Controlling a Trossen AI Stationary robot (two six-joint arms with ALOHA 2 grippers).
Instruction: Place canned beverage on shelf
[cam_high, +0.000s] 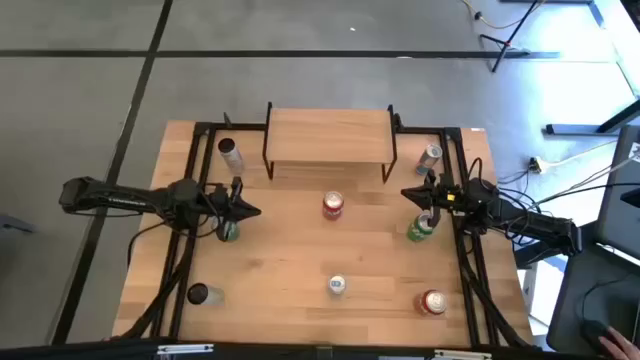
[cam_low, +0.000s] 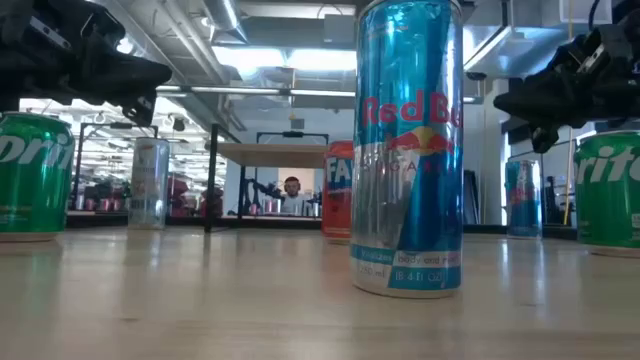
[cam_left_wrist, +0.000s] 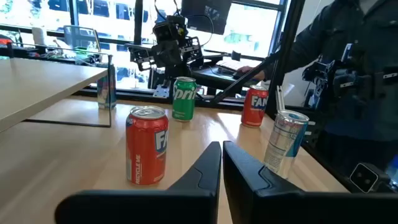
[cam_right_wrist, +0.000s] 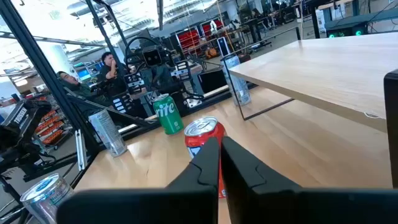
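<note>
Grey floor surrounds a light wooden counter (cam_high: 300, 270) ringed by a black frame. At its far edge stands the shelf (cam_high: 328, 136), a pale wooden top on thin black legs, with nothing on it. Just in front of the shelf, near the counter's middle, stands a red Fanta can (cam_high: 333, 205) — upright and untouched. Nearer the front edge, a blue-and-silver Red Bull can (cam_high: 337, 285) stands alone, filling the low view. A second red Fanta can (cam_high: 432, 302) sits at the front right corner and a dark can (cam_high: 198, 294) at the front left. Beside the shelf's left legs is a silver can (cam_high: 231, 154); beside its right legs, a blue can (cam_high: 431, 156).

The left pincer (cam_high: 250, 211) hangs at the counter's left side, pointing toward the middle, its fingers (cam_left_wrist: 205, 171) nearly together with only a thin gap and nothing between them. A green Sprite can (cam_high: 229, 230) stands just beside it. The right pincer (cam_high: 412, 193) mirrors it on the right — fingers (cam_right_wrist: 208, 163) likewise close together and empty, a second green Sprite can (cam_high: 420, 229) close by. A person (cam_left_wrist: 354, 68) in dark clothes stands past the counter's edge.
</note>
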